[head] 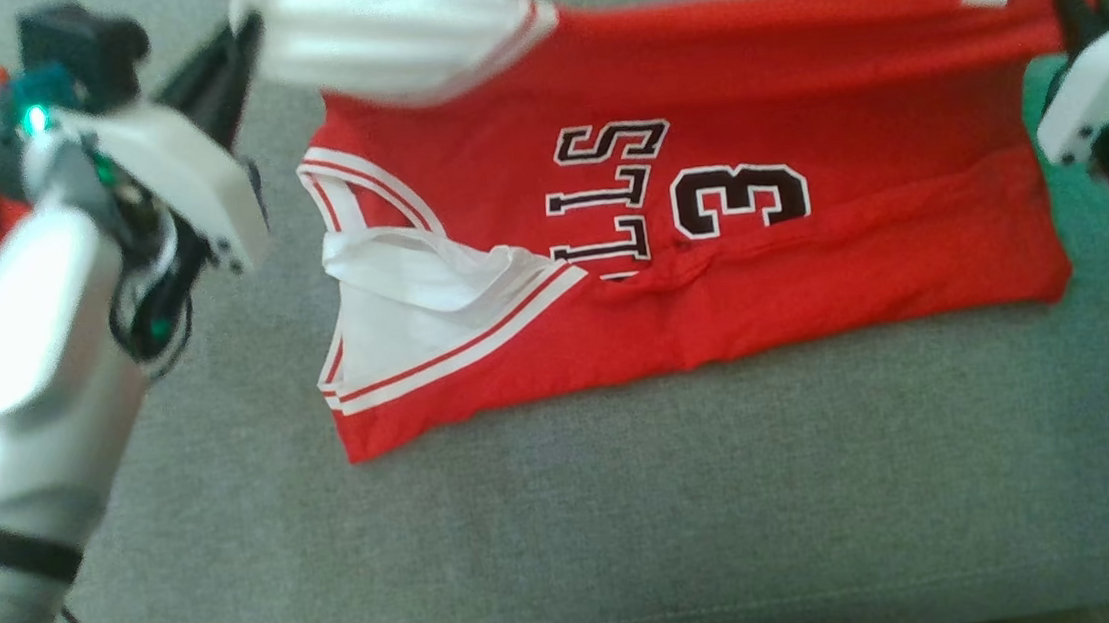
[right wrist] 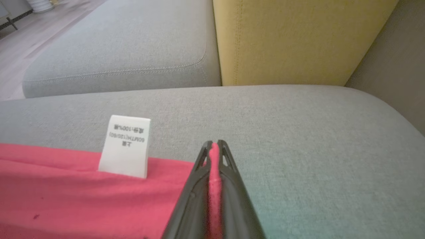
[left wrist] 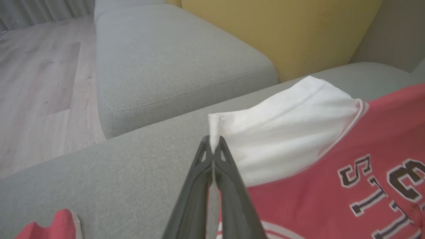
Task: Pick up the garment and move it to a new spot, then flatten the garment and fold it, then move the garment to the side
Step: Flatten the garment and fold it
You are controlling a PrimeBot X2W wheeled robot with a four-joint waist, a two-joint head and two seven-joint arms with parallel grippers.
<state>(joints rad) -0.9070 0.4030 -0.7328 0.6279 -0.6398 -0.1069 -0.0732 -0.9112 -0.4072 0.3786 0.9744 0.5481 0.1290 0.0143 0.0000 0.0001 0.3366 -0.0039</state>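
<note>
One left gripper (left wrist: 214, 145): two long dark fingers, pressed together on the edge of a white sleeve (left wrist: 282, 132). One red fabric jersey (left wrist: 315, 196) with black, white-edged lettering, lying on a grey fabric sofa seat (left wrist: 99, 186). Second grey upholstered cushion (left wrist: 172, 63) beyond it, with a yellow upholstered backrest (left wrist: 282, 33) beside that. Pale wooden floor (left wrist: 36, 89) at left. Red cloth scrap (left wrist: 53, 227) on the seat, lower left corner.

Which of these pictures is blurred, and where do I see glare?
Head view: the left gripper and the white sleeve are smeared, and the silver forearm bears a bright glare patch. Left wrist view: sharp, but the jersey looks washed towards pink. Right wrist view: sharp, the label print legible.
</note>
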